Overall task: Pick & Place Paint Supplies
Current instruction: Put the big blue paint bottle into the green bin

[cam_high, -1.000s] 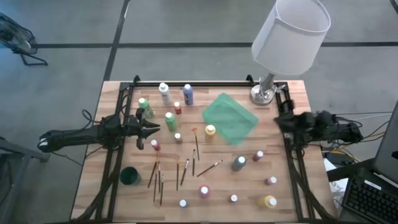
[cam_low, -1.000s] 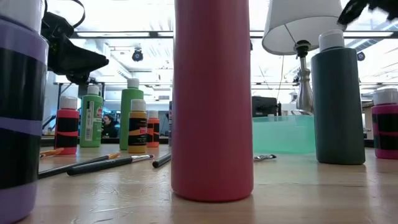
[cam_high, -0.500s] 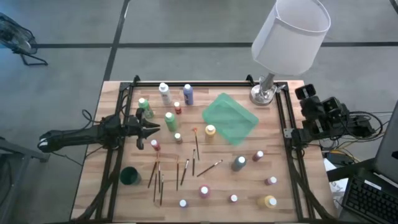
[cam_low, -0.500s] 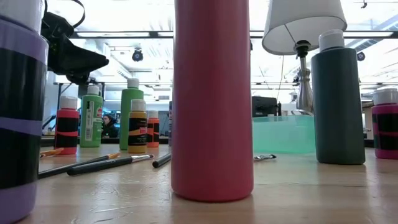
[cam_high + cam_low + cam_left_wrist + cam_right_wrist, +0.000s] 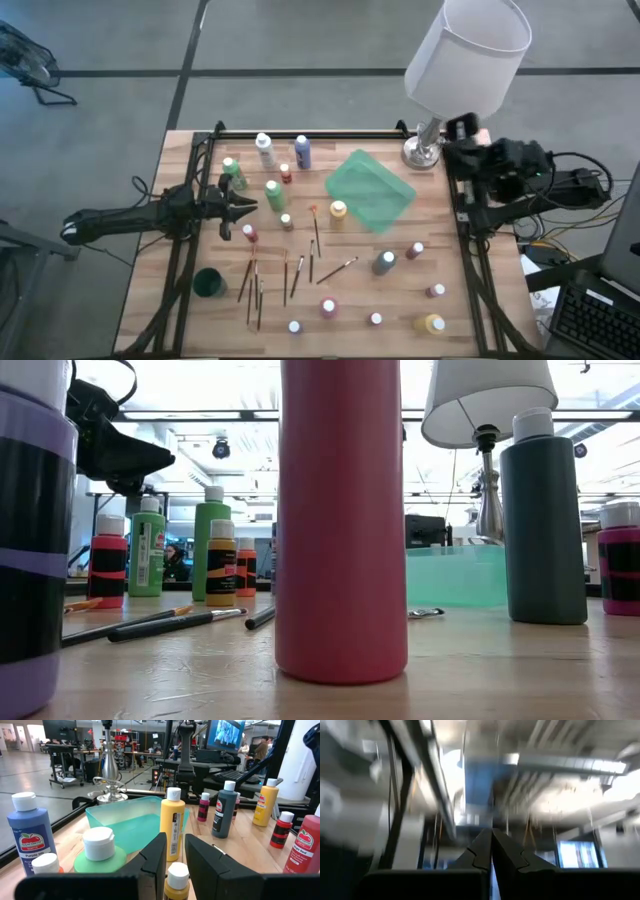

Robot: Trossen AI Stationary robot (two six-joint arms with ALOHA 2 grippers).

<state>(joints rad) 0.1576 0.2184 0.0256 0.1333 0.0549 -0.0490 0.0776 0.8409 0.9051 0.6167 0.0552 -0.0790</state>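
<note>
**Left gripper hovering among the bottles, right arm folded at the table's edge**

The left gripper [image 5: 243,207] is hanging over the left half of the table [image 5: 390,300], its fingers [image 5: 156,854] standing slightly apart and holding nothing. In its wrist view a small yellow-bodied bottle [image 5: 177,879] is showing just past the fingertips, with a taller yellow bottle [image 5: 172,825] beyond it in front of the translucent green tray [image 5: 369,190]. A green bottle [image 5: 273,192], a small red bottle [image 5: 248,233] and a blue bottle [image 5: 302,151] are standing near the gripper. Thin brushes [image 5: 253,285] are lying scattered on the wood toward the front, beside a dark green cup [image 5: 209,283]. More bottles are standing apart on the right half: a grey one [image 5: 384,262], a pink one [image 5: 328,307] and a large yellow one [image 5: 433,324]. The right gripper [image 5: 491,851] is rising by the lamp [image 5: 440,75] at the table's far right corner, its fingers pressed together on nothing, pointing up toward the ceiling
</note>
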